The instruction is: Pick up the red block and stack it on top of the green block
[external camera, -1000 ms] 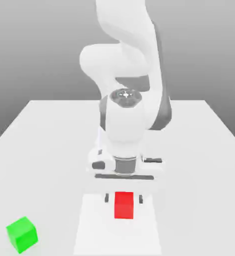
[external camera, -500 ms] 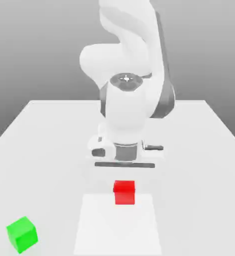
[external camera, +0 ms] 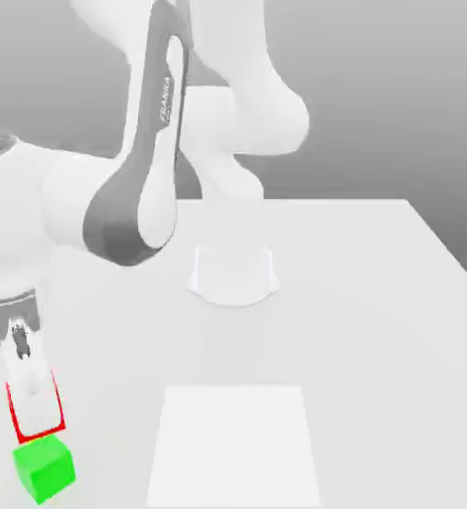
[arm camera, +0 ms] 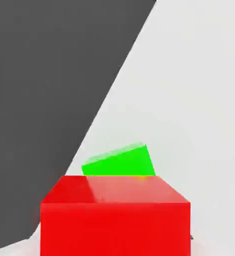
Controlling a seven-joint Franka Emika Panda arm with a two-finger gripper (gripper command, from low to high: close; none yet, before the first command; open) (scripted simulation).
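My gripper point(external camera: 36, 410) is low at the exterior view's left, shut on the red block point(external camera: 39, 434). A white finger point(external camera: 33, 396) covers most of the block, so just its red edges show there. The green block point(external camera: 44, 469) rests on the table directly below the red one, with a clear gap between them. In the hand view the red block point(arm camera: 114, 217) sits large in the foreground, and the green block point(arm camera: 120, 161) lies just beyond it, slightly rotated relative to it.
A white square patch point(external camera: 235, 442) lies on the table point(external camera: 377, 298) near the front middle. The arm's round base point(external camera: 233, 273) stands behind it. The green block is close to the table's left edge; dark floor point(arm camera: 44, 90) lies past that edge.
The gripper closed on the red block at the white patch, lifted it, and the arm swung to the exterior view's left. The red block now hangs over the green block, which has not moved.
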